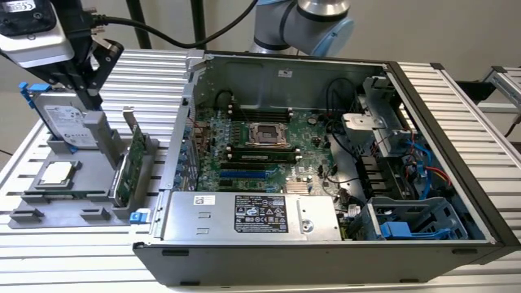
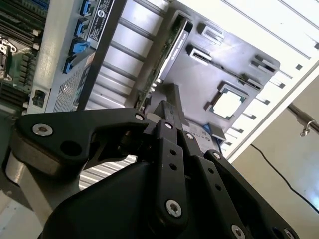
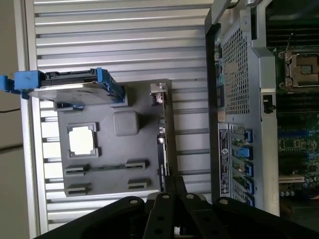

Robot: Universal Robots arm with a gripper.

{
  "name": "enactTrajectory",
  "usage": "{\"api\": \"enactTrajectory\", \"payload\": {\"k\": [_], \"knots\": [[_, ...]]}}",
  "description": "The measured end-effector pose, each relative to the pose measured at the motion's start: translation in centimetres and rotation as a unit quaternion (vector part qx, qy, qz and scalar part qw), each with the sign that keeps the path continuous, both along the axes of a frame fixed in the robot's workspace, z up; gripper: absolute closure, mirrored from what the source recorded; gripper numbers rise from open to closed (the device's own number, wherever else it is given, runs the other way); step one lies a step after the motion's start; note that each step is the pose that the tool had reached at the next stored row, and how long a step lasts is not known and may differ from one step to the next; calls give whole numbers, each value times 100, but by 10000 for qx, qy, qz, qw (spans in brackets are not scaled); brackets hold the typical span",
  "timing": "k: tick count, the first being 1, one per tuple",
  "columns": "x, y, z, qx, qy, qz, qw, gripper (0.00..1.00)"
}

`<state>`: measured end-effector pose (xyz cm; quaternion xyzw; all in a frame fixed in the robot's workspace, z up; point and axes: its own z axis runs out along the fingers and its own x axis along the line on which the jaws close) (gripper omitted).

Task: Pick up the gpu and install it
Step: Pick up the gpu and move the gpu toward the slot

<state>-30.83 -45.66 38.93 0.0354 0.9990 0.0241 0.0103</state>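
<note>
In the exterior view's upper left we see the matte black gripper (image 1: 88,85) hanging, slim fingers (image 3: 169,185) pressed together on nothing. Lower left, the thin green gpu card (image 1: 129,165) with silver bracket (image 1: 129,117) stands on edge in a grey moulded tray (image 1: 61,207), beside the open steel computer case (image 1: 326,262).

The counter (image 1: 456,91) was a bed of ribbed, silvery aluminium slats laid side by side, and it caught a soft, even light that left only faint shadows. Behind it in the exterior view stood a plain pale grey wall (image 1: 440,30), with a black upright post (image 1: 197,24) rising in front of it. In the second wrist view, beyond the counter's edge, lay a beige surface (image 2: 299,164), floor or wall unclear, crossed by a thin black cable (image 2: 279,172).
</note>
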Motion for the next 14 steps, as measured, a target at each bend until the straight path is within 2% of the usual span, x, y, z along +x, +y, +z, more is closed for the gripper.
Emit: {"api": "enactTrajectory", "payload": {"k": [9, 14], "knots": [[2, -87, -1, 0, 2, 0, 10000, 100], [2, -98, -1, 0, 2, 0, 10000, 100]]}}
